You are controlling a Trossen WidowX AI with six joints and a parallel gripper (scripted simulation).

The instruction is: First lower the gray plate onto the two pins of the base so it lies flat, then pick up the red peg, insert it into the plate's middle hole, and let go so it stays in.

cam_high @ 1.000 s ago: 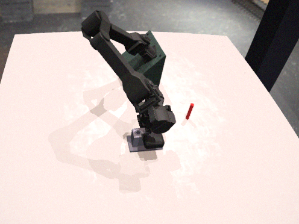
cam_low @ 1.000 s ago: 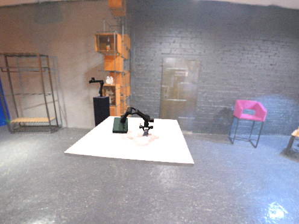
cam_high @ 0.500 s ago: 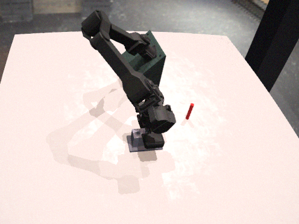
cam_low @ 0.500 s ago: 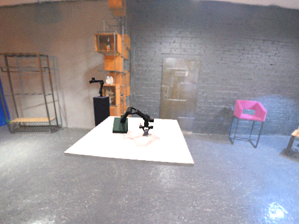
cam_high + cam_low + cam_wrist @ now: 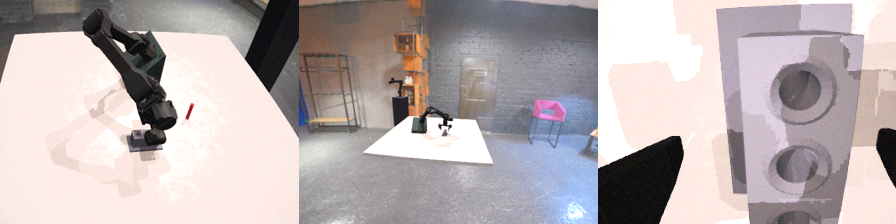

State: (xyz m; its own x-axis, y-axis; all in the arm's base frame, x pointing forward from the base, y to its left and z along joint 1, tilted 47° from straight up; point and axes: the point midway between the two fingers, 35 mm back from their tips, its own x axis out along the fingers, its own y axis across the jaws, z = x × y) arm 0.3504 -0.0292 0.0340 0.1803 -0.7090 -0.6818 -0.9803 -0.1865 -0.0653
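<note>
Gray plate [image 5: 798,143] sits on the base [image 5: 144,146], apparently flat, its three holes showing bare. Right above it the gripper [image 5: 155,136] hangs wide open, holding nothing. Further off, the red peg [image 5: 189,111] waits on the table [image 5: 60,75], well apart; insertion remains.

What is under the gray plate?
The gray plate lies on the flat base, whose edge peeks out behind and beside it. Its three holes look dark inside; the two pins cannot be made out. The open jaws hang above it.
</note>
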